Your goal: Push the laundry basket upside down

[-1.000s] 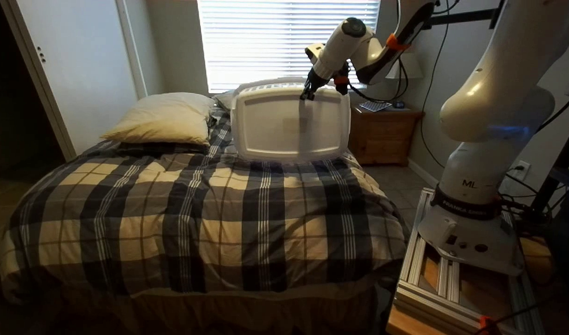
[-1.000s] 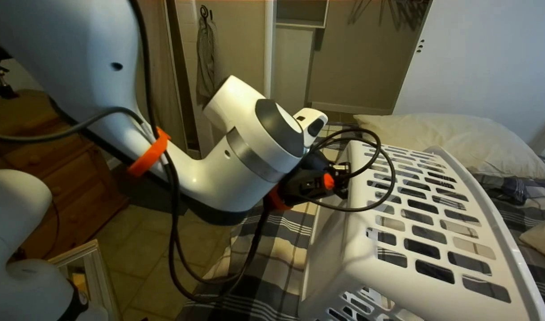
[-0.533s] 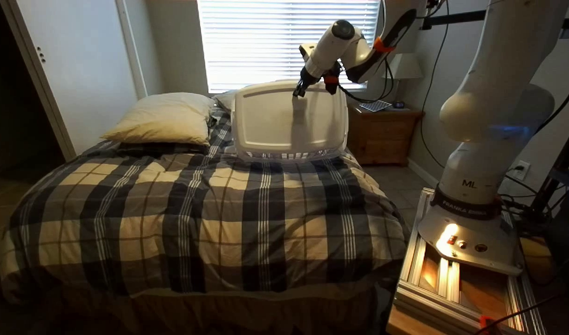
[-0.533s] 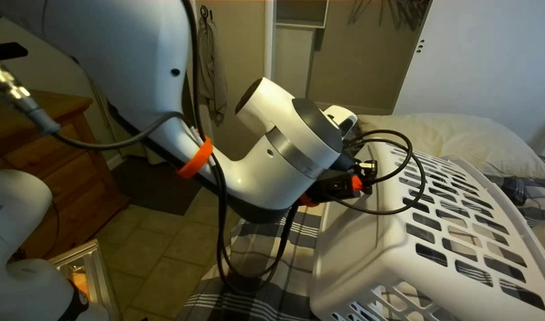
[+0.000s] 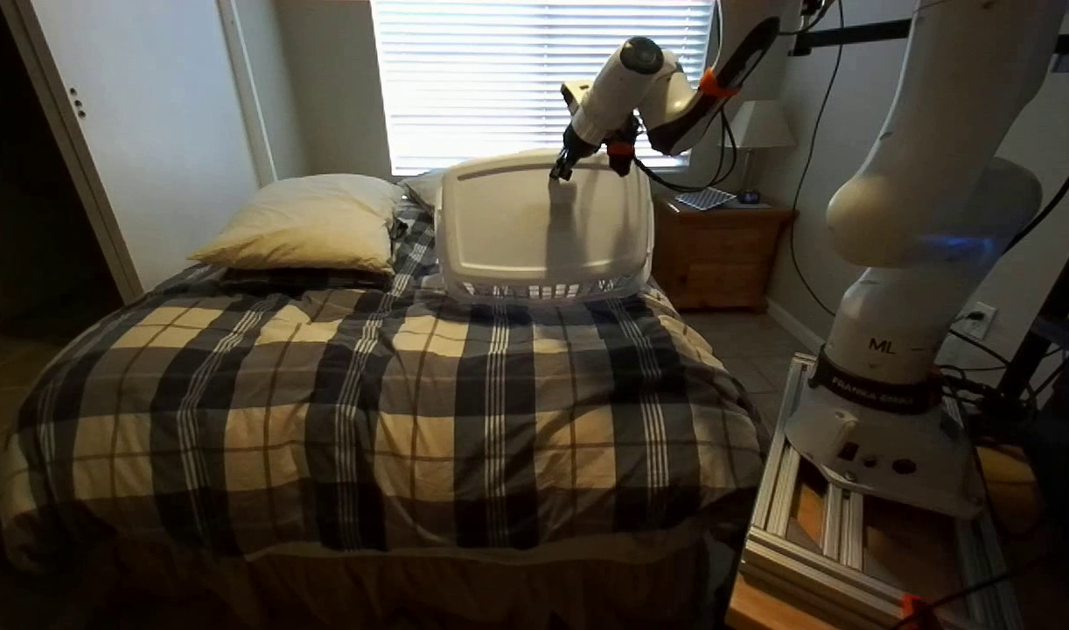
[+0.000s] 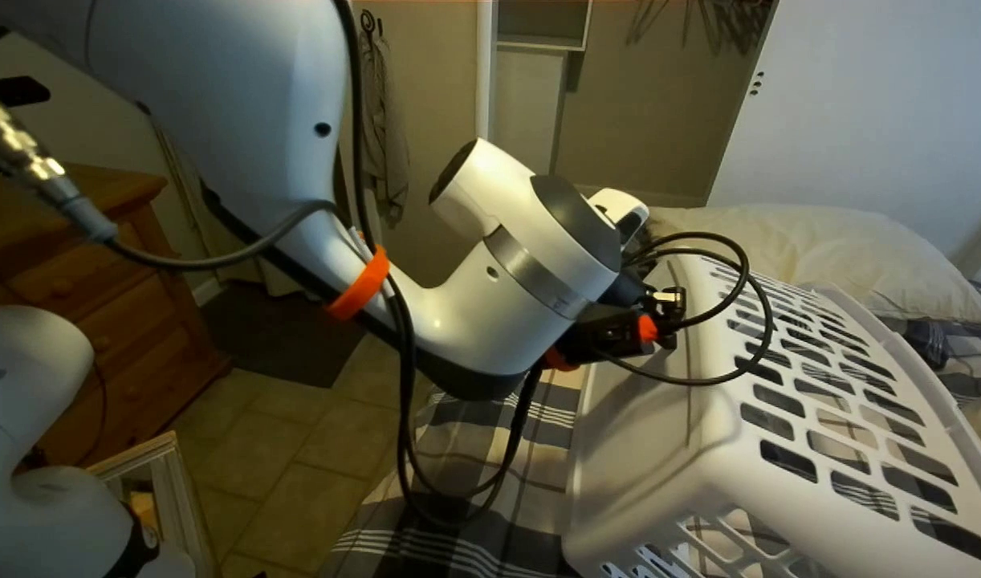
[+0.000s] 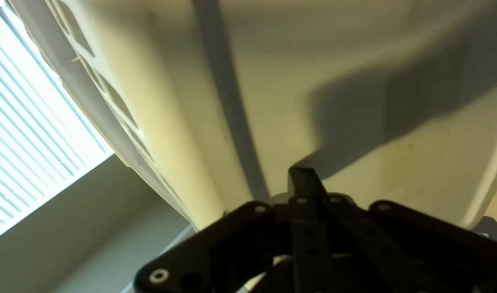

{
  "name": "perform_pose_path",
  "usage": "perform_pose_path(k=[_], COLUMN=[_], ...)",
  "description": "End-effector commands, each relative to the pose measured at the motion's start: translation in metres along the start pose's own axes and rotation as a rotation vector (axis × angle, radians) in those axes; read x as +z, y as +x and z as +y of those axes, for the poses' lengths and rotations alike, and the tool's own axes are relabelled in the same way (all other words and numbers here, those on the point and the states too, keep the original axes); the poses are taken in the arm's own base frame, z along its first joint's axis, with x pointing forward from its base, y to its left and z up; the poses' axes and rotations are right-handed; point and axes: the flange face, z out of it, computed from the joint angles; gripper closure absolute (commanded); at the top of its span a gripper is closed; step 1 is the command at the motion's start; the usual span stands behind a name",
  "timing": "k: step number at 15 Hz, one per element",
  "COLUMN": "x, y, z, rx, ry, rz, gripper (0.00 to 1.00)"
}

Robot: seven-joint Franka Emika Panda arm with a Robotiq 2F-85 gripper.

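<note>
The white laundry basket is tipped on the bed. Its solid base faces the front of the bed and leans back toward the window. A strip of its lower slotted side shows under the base. In an exterior view its slotted side and far rim also show. My gripper is at the upper part of the base; the fingertips appear to touch it. In the wrist view the gripper has its fingers together with nothing between them, against the base. The basket's opening is hidden in an exterior view.
The bed has a plaid cover. A cream pillow lies left of the basket. The window blinds are behind it. A nightstand with a lamp stands at the right. A cable loops from the wrist over the basket.
My gripper has moved toward the window, mostly in the first half second. The basket has tilted: its base leans farther back, and its lower slotted side has come into view.
</note>
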Motion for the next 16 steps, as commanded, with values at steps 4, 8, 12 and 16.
perform_pose_path(k=[4, 8, 12, 16], x=[0.047, 0.074, 0.091, 0.092], y=[0.023, 0.025, 0.026, 0.031], z=[0.039, 0.049, 0.055, 0.065], rx=[0.062, 0.082, 0.109, 0.148], ry=[-0.091, -0.112, -0.122, -0.138], rz=[0.016, 0.013, 0.011, 0.025], gripper=[1.0, 1.0, 1.0, 1.0])
